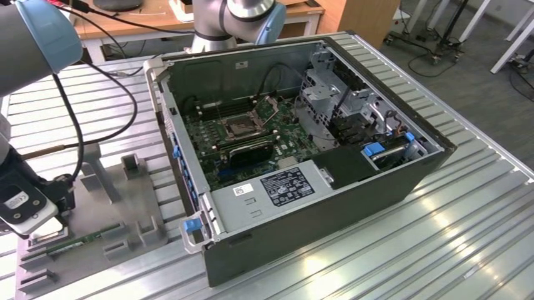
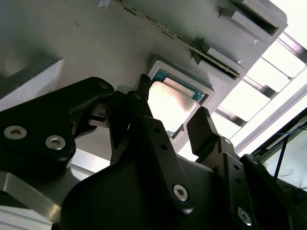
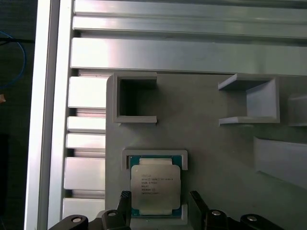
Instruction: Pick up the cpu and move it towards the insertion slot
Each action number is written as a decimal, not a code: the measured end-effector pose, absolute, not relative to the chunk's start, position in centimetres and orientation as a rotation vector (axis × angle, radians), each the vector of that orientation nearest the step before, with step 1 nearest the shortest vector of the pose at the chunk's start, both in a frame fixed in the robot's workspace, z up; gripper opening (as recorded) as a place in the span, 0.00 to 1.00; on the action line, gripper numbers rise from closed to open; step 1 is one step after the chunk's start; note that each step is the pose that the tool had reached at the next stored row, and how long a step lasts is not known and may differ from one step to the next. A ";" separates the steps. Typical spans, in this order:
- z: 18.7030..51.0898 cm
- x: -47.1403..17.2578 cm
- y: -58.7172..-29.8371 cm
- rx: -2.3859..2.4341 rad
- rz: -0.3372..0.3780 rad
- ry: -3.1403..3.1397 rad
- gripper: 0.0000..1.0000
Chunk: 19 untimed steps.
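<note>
Exterior view high, wide, wrist views close (both share cpu (image 3: 155, 188))

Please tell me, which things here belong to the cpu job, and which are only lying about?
For the job:
- cpu, lying in its grey holder
- gripper, open, straddling the cpu
- insertion slot, inside the computer case

Lying about:
- green memory stick
- grey brackets
</note>
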<state>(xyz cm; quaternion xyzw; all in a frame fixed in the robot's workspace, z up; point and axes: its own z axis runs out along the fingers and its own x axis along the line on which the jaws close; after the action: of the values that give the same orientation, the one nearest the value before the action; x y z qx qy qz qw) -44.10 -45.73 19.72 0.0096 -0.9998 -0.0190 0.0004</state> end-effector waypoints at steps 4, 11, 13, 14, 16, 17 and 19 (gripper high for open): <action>19.6 -44.1 -45.7 0.030 -0.060 -3.140 0.59; 19.5 -44.1 -45.7 0.030 -0.060 -3.140 0.59; 19.5 -44.1 -45.7 0.030 -0.060 -3.140 0.59; 19.5 -44.1 -45.6 0.030 -0.060 -3.140 0.59; 19.5 -44.1 -45.5 0.030 -0.060 -3.140 0.59; 19.5 -44.1 -45.5 0.030 -0.060 -3.140 0.59; 19.4 -44.1 -45.4 0.030 -0.060 -3.140 0.59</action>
<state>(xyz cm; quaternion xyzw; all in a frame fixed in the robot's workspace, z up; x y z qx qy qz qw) -44.10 -45.38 19.41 0.0095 -0.9998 -0.0193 0.0004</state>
